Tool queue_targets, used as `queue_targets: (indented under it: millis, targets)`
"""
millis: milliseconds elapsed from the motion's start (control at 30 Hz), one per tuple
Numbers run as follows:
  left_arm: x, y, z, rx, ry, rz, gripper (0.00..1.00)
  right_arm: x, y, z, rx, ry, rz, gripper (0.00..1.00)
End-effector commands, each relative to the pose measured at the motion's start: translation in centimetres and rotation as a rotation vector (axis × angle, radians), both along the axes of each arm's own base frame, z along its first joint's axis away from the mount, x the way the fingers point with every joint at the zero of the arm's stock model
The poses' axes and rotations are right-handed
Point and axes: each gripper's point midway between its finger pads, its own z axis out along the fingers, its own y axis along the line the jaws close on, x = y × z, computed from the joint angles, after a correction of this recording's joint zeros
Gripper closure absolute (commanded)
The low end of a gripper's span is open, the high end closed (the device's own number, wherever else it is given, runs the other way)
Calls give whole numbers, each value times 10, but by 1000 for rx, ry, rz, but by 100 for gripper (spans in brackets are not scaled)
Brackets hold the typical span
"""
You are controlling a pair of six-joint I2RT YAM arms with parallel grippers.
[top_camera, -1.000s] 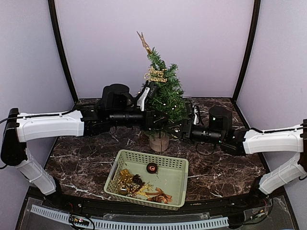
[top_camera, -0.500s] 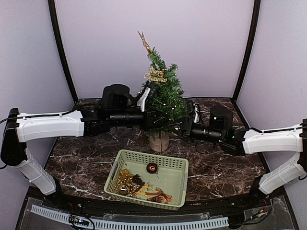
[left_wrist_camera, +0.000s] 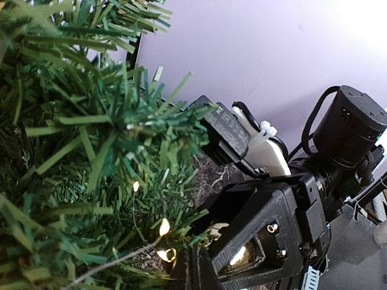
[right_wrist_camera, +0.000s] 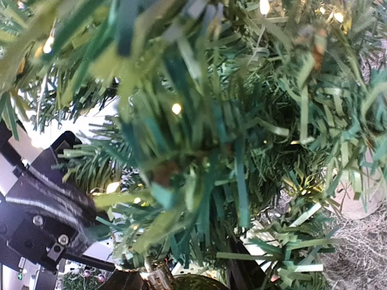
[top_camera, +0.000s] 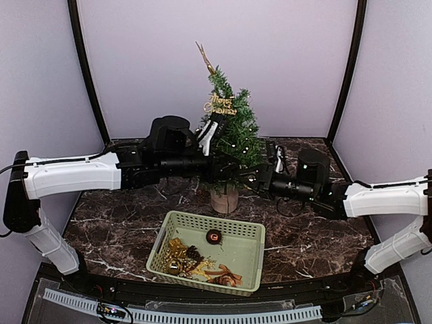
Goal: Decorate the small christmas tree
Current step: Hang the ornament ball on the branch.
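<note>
The small christmas tree (top_camera: pixel 233 138) stands on its round wooden base (top_camera: pixel 224 200) at the table's middle, lights lit, with a gold script sign (top_camera: pixel 220 104) and a gold topper (top_camera: pixel 204 59). Both arms reach into its lower branches. My right gripper (top_camera: pixel 252 179) (right_wrist_camera: pixel 193 283) is shut on a shiny gold ball ornament (right_wrist_camera: pixel 202 285) (left_wrist_camera: pixel 244 255), its metal cap (right_wrist_camera: pixel 151 279) pushed up under the needles. My left gripper (top_camera: pixel 219 170) (left_wrist_camera: pixel 197 275) is shut, and a small gold loop (left_wrist_camera: pixel 167 254) sits right at its tips; I cannot tell if it is pinched.
A pale green basket (top_camera: pixel 247 231) lies in front of the tree with gold ornaments (top_camera: pixel 177 256), a dark red ball (top_camera: pixel 214 236) and a brown bow (top_camera: pixel 226 275) inside. Black frame posts and lilac walls close off the back and sides.
Both arms have stayed almost still at the tree's lower branches. The grips look the same.
</note>
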Motion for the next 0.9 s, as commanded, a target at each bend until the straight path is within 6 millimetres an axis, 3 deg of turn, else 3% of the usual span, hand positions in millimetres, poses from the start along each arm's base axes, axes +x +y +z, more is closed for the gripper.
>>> queue_targets:
  millis: [0,300,567,867]
  targets:
    - [5,1,4,36,-39,34,100,10,-4,1,11,-26,-34,61]
    - [6,-1,7,42,-71,38,100,15,-6,-5,13,-16,-48,61]
    - [0,-6,24,8,-109,16,100,10,-9,7,21,-56,-37,61]
    - [9,-13,19,38,-119,33,100,12,-14,7,12,-57,-65,61]
